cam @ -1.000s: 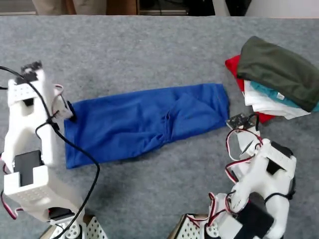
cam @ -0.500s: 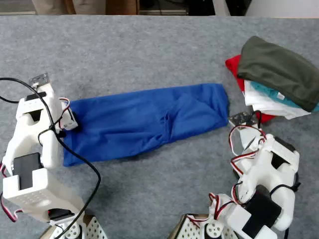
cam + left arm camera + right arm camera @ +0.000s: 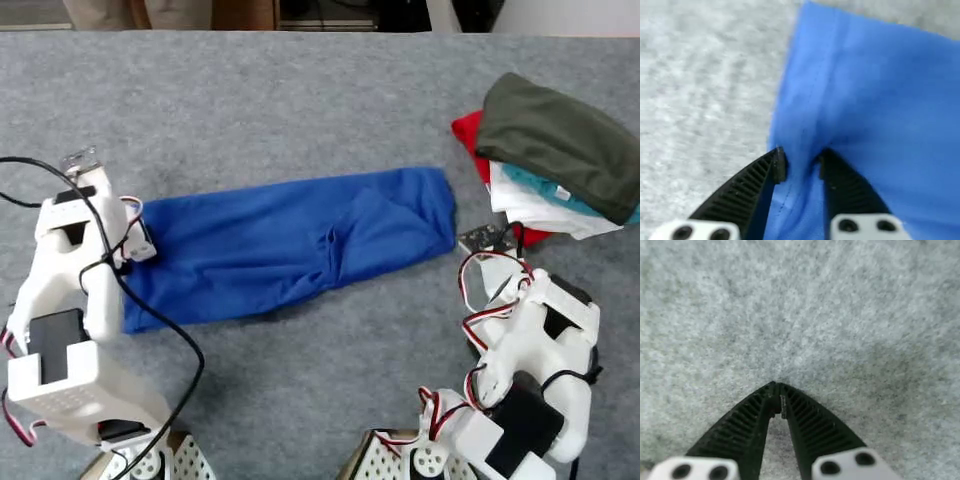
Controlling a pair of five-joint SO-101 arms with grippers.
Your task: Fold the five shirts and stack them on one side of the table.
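item: blue shirt (image 3: 290,245), lying as a long band on the grey table (image 3: 300,100). left claw (image 3: 800,162): closed to a narrow gap on a pinched ridge of cloth at the shirt's short edge. the rest of the band runs away from its tips, long axis pointing across the table toward the right claw (image 3: 778,396). right claw: tips together, nothing between them, over bare table well in front of the shirt's far short end. stack of folded shirts (image 3: 550,165): beyond the right claw, well apart from the left. judgement: only the left claw has a hold, so a fold would carry this end along the long axis toward the far end; the right claw is nearer to pin that end.
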